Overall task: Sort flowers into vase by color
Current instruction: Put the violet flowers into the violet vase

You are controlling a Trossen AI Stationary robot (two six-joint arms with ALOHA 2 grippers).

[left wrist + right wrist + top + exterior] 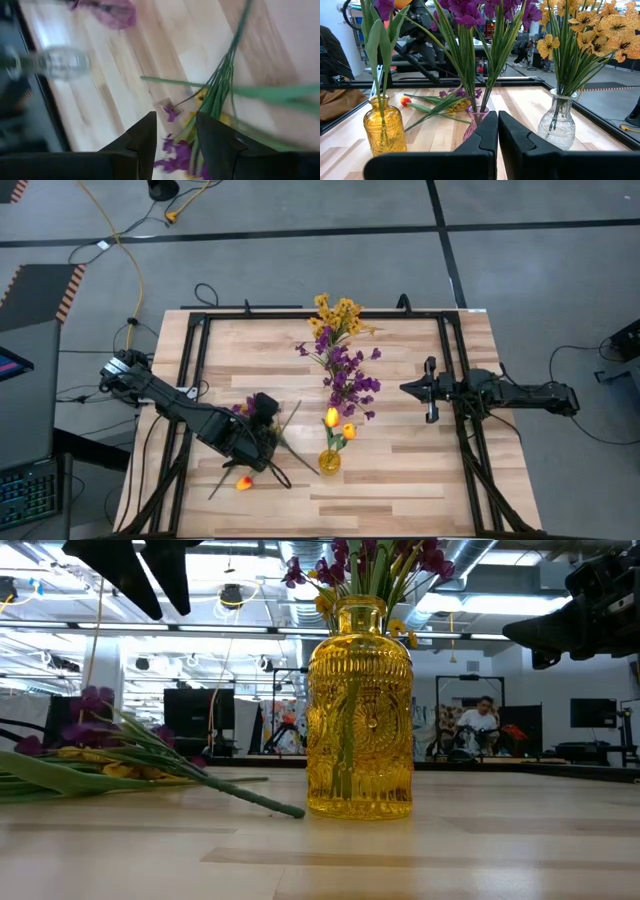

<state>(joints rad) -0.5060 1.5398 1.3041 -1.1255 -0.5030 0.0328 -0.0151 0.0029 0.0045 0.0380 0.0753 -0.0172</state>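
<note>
Three vases stand in a row down the table's middle. An amber glass vase (329, 461) (360, 710) holds yellow-orange tulips (331, 418). A pink vase (117, 12) holds purple blossoms (345, 375). A clear vase (559, 125) holds yellow clustered blooms (335, 313). A loose pile of flowers (285, 430) (110, 760) lies flat on the table, left of the amber vase, with one tulip (243, 483) near the front. My left gripper (264, 408) (175, 132) hovers open above this pile, with purple blossoms and green stems (220, 85) below its fingers. My right gripper (405, 388) (497, 131) waits shut, right of the vases.
A black metal frame (190, 360) runs along the table's left, far and right sides. Bare wood (410, 480) lies to the right of the amber vase. In the room behind the table a person (480, 725) sits far off.
</note>
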